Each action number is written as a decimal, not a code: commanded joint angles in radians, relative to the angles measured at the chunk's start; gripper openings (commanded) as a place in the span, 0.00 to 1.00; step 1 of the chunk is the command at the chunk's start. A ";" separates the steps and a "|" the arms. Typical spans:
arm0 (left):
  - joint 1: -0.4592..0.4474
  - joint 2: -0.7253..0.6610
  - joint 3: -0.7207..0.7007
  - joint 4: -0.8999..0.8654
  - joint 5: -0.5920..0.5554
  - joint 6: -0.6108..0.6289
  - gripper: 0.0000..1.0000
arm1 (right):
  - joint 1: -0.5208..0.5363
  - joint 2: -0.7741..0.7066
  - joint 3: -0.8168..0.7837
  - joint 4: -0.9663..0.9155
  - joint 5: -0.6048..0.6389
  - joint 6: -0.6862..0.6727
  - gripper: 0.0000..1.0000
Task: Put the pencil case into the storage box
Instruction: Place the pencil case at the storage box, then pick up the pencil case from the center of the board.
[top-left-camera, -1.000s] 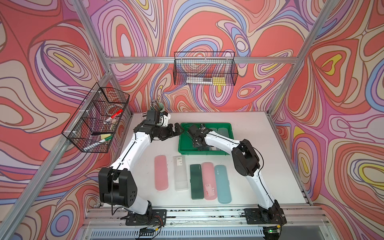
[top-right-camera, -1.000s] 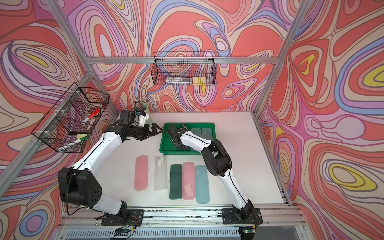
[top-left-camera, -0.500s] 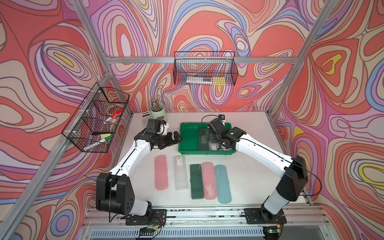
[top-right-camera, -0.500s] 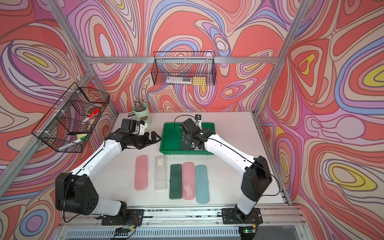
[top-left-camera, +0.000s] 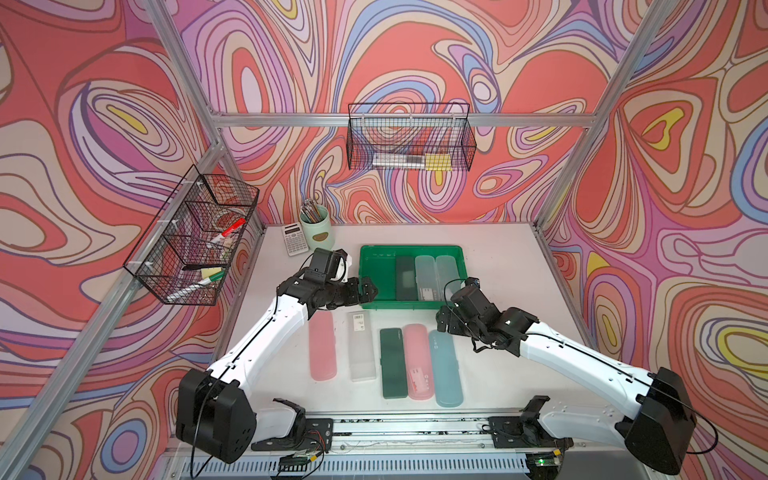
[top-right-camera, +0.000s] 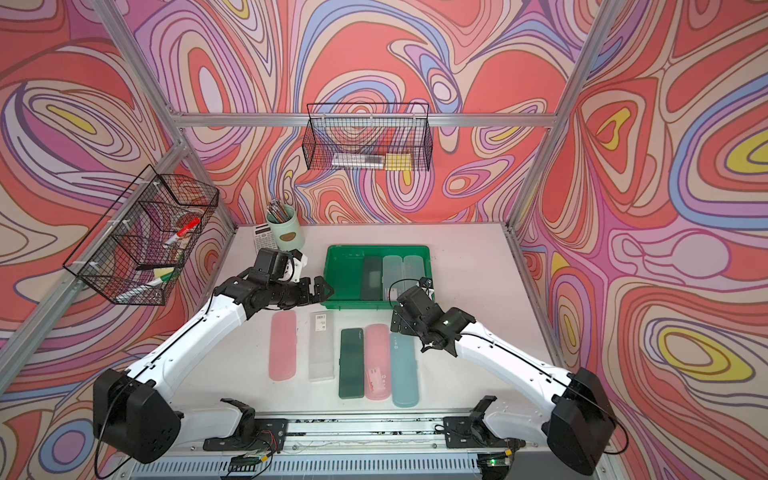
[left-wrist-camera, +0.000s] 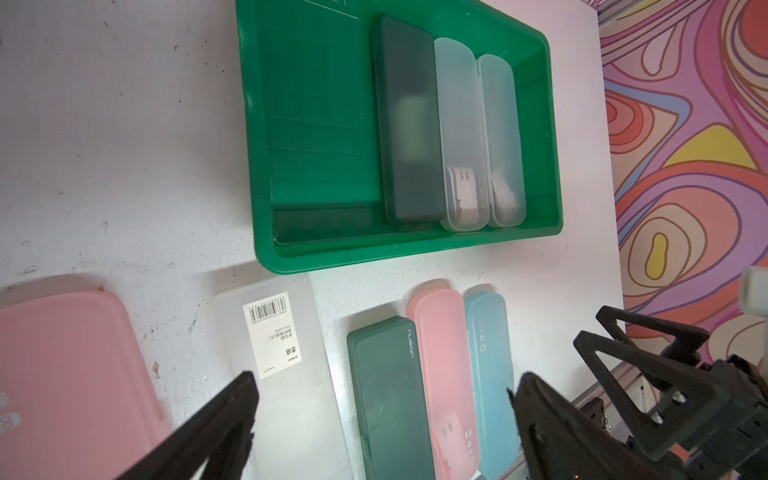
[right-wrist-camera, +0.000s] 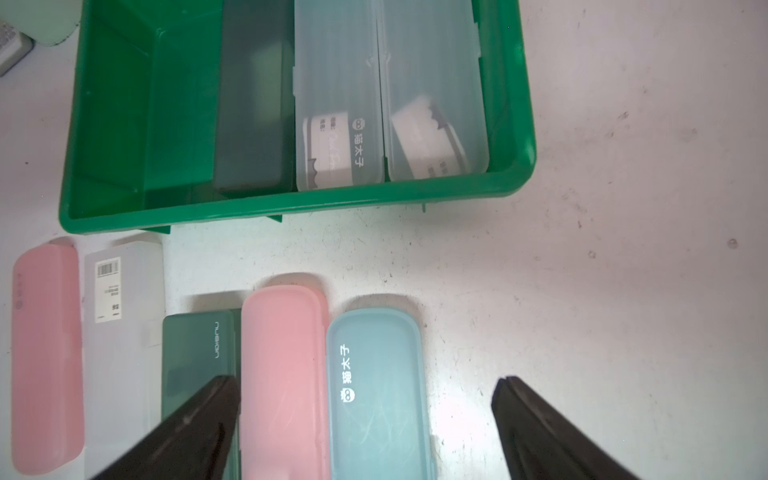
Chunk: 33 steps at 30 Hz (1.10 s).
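The green storage box (top-left-camera: 376, 270) stands mid-table and holds three pencil cases side by side at its right: a dark one (top-left-camera: 406, 277) and two translucent ones (top-left-camera: 424, 276). Several more pencil cases lie in a row nearer the front: pink (top-left-camera: 322, 351), clear with a barcode (top-left-camera: 361, 345), dark green (top-left-camera: 392, 361), pink (top-left-camera: 417, 361) and teal (top-left-camera: 444, 365). My left gripper (top-left-camera: 368, 291) is open and empty by the box's near left corner. My right gripper (top-left-camera: 442, 322) is open and empty above the teal case's (right-wrist-camera: 374, 395) far end.
A mint pencil cup (top-left-camera: 316, 228) and a calculator (top-left-camera: 296, 239) stand at the back left. Black wire baskets hang on the left wall (top-left-camera: 191, 237) and on the back wall (top-left-camera: 409, 143). A metal rail (top-left-camera: 407, 426) runs along the table's front edge.
My right gripper has drawn back from over the box to its near right side, empty. The dark case now lies in the box. My left gripper has shifted slightly toward the front.
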 joint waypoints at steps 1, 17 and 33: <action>-0.009 0.013 0.025 0.004 -0.010 0.014 0.99 | 0.029 -0.032 -0.007 -0.010 -0.031 0.049 0.98; -0.023 -0.205 -0.130 -0.051 0.004 0.064 0.99 | 0.076 -0.151 -0.024 -0.242 -0.030 0.138 0.98; -0.023 -0.244 -0.212 -0.006 -0.042 0.044 0.99 | 0.192 -0.269 -0.282 -0.172 -0.120 0.239 0.97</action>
